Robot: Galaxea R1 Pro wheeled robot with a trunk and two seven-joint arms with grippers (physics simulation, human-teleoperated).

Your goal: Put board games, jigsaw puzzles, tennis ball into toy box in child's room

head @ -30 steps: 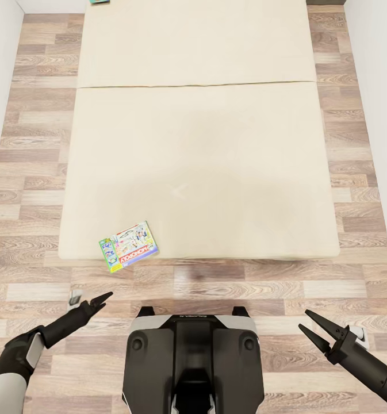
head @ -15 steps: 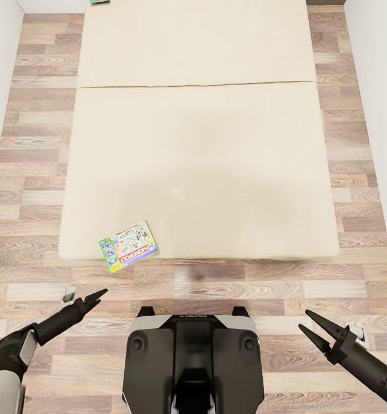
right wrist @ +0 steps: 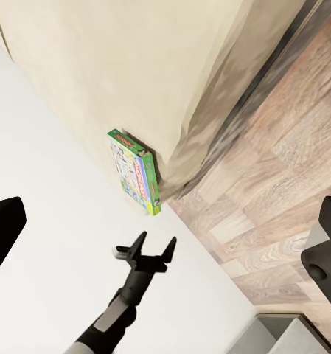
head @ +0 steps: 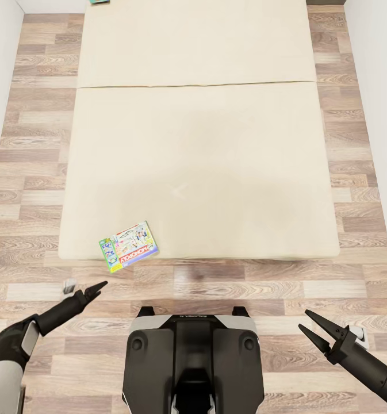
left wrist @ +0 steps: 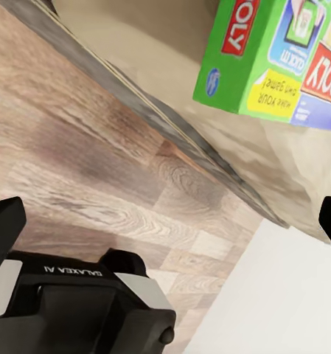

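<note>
Green-edged Monopoly box lies at the bed's near-left corner. My left hand, fingers apart and empty, could nudge it off reaching in

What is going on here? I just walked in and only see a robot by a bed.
The robot faces the bed, where a Monopoly board game lies at the near edge. Its left gripper, open and empty, is stretched out over the floor just short of that box. The right gripper hangs open and empty off to the other side. Nothing is held yet.
</note>
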